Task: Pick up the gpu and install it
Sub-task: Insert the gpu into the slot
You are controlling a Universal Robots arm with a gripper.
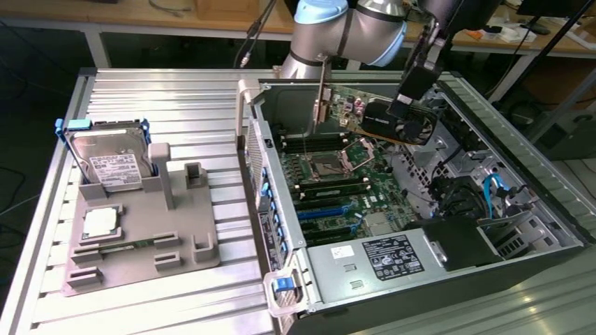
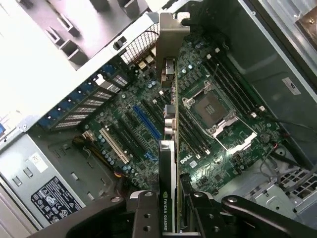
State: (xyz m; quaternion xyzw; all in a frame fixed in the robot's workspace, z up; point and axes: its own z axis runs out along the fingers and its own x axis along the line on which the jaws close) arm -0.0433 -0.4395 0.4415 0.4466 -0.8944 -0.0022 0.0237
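The gpu [image 1: 386, 115] is a flat card with a black cooler and a grey metal bracket at one end. It hangs in the air above the open computer case [image 1: 521, 181], over the motherboard [image 1: 345, 174]. My gripper [image 1: 403, 108] is shut on its upper edge. In the wrist view the gpu [image 2: 168, 119] runs edge-on away from the camera, with its bracket at the far end. My gripper [image 2: 171, 210] clamps it from both sides, high above the motherboard [image 2: 198, 114] and its expansion slots [image 2: 119, 144].
A grey holder [image 1: 139, 237] on the metal table at the exterior view's left carries a silver hard drive [image 1: 112, 160] with blue handles and a small square chip [image 1: 100, 221]. Inside the case are the CPU socket [image 1: 333, 166], blue cables [image 1: 492, 192] and the power supply [image 1: 391, 255].
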